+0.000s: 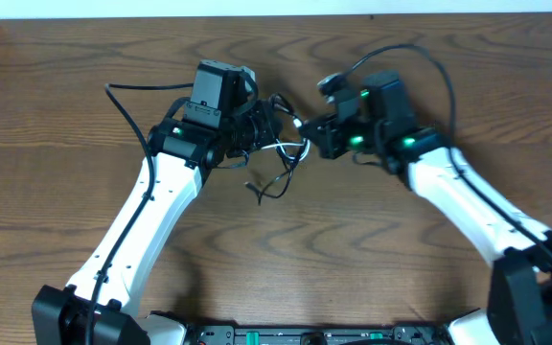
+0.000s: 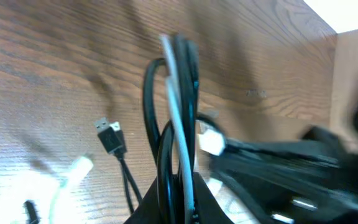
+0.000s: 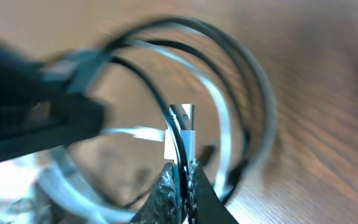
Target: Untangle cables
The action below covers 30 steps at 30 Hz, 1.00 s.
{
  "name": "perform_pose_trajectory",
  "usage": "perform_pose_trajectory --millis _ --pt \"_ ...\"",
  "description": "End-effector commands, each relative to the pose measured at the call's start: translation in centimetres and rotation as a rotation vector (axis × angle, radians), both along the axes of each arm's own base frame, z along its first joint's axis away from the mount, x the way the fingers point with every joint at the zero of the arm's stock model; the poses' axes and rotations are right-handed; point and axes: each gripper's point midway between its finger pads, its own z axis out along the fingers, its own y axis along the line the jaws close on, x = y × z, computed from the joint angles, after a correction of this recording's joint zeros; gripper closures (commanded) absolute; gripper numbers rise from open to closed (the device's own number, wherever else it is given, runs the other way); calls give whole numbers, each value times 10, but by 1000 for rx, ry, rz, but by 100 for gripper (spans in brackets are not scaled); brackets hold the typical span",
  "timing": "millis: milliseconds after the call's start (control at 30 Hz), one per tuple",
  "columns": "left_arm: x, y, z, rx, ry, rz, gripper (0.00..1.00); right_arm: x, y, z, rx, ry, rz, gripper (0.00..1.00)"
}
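Note:
A tangle of a thin black cable [image 1: 274, 182] and a thin white cable [image 1: 293, 149] hangs between the two grippers above the table's middle. My left gripper [image 1: 257, 129] is shut on both cords; in the left wrist view the black cable [image 2: 154, 118] and white cable [image 2: 178, 112] run up from its jaws [image 2: 180, 205]. A black USB plug [image 2: 110, 137] hangs left. My right gripper [image 1: 316, 134] is shut on the cables; in the right wrist view its jaws [image 3: 184, 186] pinch a black strand beside a white plug [image 3: 182, 127], with loops of black cable [image 3: 253, 93] around.
The wooden table [image 1: 401, 268] lies under both arms. Thick black robot wires [image 1: 127, 105] arc over the left arm, and more robot wires [image 1: 420, 53] over the right. A pale wall edge [image 1: 257, 8] runs along the back.

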Motion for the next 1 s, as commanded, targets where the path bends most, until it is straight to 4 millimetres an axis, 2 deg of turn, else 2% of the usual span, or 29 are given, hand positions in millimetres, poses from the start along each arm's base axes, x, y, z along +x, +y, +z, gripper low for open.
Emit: perform_pose_trajectory --millis 0,300,467,600,800,933,967 --pt "3 1 6 31 -56 -42 93 -43 3 57 248 -64 320 99" --pt "-11 -26 23 -36 -182 -316 93 -75 -11 87 432 -130 552 99" --pt "-14 -41 40 -103 -268 -414 93 -82 -10 83 443 -113 570 99" --pt "-5 -40 48 -110 -321 -407 92 -83 -11 66 403 -43 522 99" --pt "15 -23 58 -123 -362 -333 93 -75 -22 8 140 108 336 99" --pt "25 -11 63 -143 -357 -275 92 -67 -31 -19 -18 161 228 99" --pt "26 -9 64 -152 -354 -264 93 -60 -38 -28 -70 199 153 96"
